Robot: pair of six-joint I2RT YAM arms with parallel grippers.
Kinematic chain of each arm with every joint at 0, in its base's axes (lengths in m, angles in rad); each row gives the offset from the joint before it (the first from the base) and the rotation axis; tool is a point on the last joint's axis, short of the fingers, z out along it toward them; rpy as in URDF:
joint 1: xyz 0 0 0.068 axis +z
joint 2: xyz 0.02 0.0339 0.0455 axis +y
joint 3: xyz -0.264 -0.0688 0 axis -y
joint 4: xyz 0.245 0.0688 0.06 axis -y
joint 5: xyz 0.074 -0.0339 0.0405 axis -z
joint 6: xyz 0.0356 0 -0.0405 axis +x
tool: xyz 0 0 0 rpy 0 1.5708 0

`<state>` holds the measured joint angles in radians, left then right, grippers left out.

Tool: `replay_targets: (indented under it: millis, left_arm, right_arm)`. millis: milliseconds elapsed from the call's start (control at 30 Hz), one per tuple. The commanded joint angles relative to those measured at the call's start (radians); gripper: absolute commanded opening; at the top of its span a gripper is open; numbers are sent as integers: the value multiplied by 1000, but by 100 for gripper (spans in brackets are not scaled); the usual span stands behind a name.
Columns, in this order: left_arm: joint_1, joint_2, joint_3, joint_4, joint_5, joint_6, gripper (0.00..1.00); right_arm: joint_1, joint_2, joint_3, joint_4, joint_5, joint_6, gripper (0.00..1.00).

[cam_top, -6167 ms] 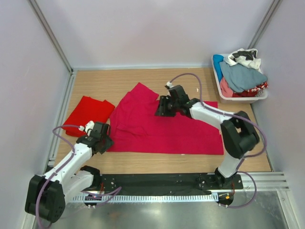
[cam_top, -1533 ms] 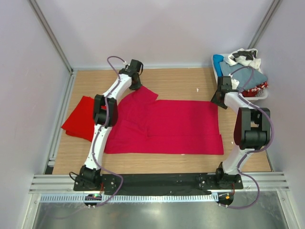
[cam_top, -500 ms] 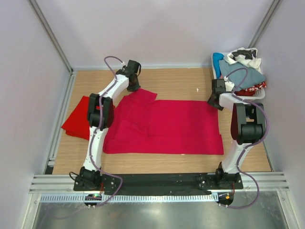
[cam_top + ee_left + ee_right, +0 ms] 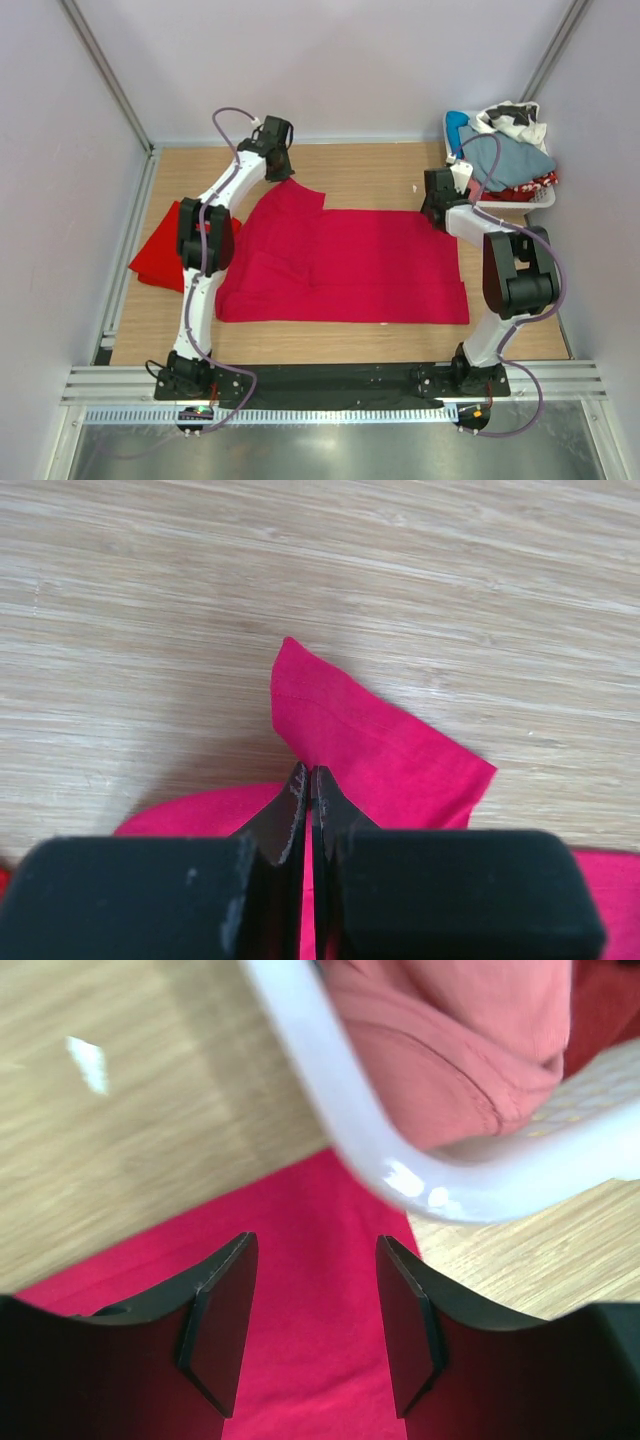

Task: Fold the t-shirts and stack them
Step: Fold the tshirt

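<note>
My left claw [image 4: 308,780] is pressed together on the sleeve [image 4: 370,745] of the crimson t-shirt [image 4: 350,260], pinching a thin fold of cloth at the far corner well away from the basket [image 4: 380,1160]. I judge I hold it there because the sleeve juts out past the shirt's straight far edge and has to be drawn inward before the body can be folded square. My right claw [image 4: 312,1315] is spread, with nothing between its fingers. It hangs just above the shirt corner that lies right beside the basket, almost under the white rim. That corner looks like the matching grip point, so both far corners could be lifted together. The rim is close enough that I could knock it coming down. The crimson shirt lies flat across the table [image 4: 380,165], reaching from beside the basket away to the scarlet t-shirt [image 4: 160,255]. That one lies on the side farthest from the basket, touching the crimson one's edge; whether it is already folded I cannot tell
</note>
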<state>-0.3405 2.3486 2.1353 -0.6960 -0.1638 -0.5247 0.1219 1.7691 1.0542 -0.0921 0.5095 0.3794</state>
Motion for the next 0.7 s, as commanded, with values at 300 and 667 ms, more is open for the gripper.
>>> replay_targets:
  millis: [300,667]
  left_arm:
    - [3,-87,23,3,-3,12,0]
    - [70,-94,-15,-19,-39,-11,0]
  right_arm:
    - [45,90,216,-76,70,-106,57]
    - [47,268,414,-239,-35,-113,57]
